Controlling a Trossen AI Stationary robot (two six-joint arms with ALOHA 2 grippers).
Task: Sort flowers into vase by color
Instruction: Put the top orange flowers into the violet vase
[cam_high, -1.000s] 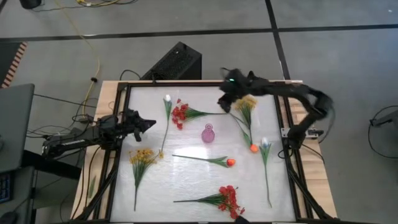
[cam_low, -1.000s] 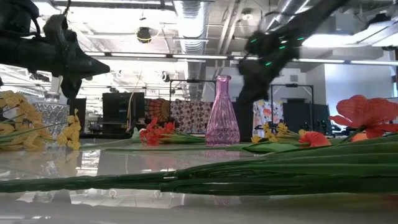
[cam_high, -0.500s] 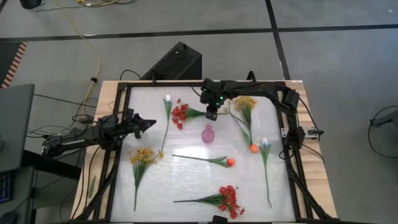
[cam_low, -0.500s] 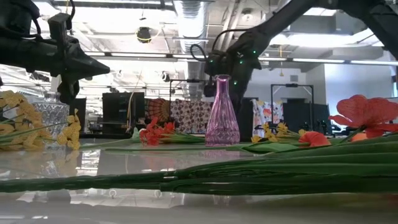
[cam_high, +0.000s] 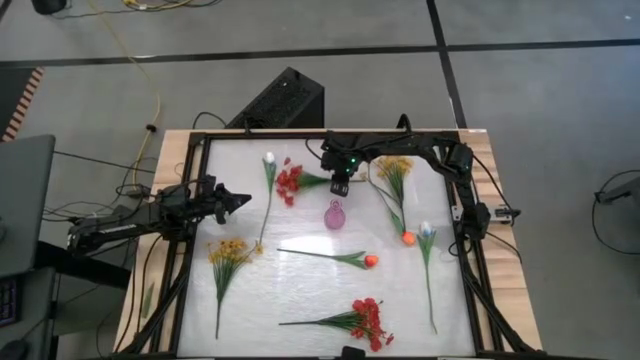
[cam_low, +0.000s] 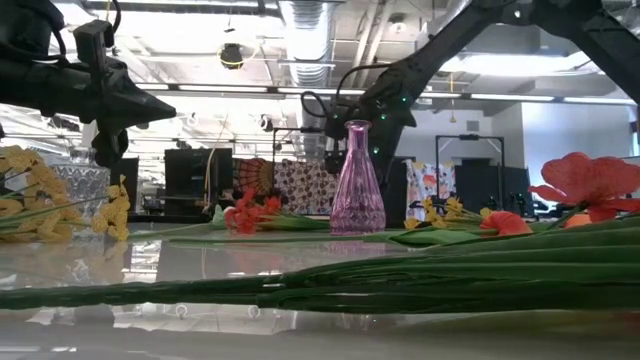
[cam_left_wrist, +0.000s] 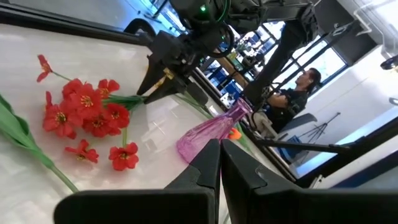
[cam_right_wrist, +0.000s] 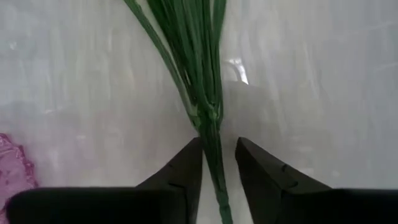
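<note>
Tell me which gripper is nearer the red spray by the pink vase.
Right. The right gripper is at the stem of that red spray; the left gripper waits off toward the table's left edge.

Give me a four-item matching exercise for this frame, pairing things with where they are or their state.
Things:
1. pink vase
2. left claw
3. right claw
4. white tulip

Places or states:
A. straddling the green stem of the far red spray
B. shut, over the table's left side
C. upright near the table's middle
D. lying by the right edge, next to an orange bud

Pairs: 1-C, 2-B, 3-A, 4-D
</note>
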